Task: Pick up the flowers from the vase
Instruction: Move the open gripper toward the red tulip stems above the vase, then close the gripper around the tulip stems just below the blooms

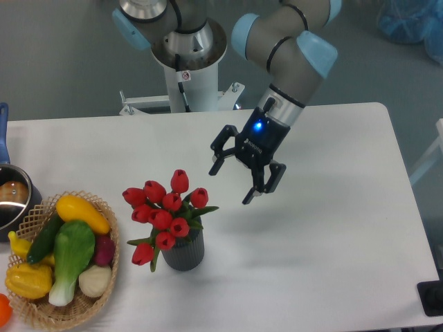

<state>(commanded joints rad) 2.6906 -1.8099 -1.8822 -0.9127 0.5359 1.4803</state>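
The flowers (166, 211), a bunch of red tulip buds with green leaves, stand in the vase (183, 253), a small dark grey ribbed cylinder near the table's front middle. My gripper (232, 185) hangs above the table just up and to the right of the bunch, apart from it. Its black fingers (216, 160) are spread open with nothing between them. A blue light glows on its wrist.
A wicker basket (104, 294) of yellow, green and purple vegetables sits at the front left. A metal pot (12, 200) stands at the left edge behind it. The robot's base (188, 66) rises behind the table.
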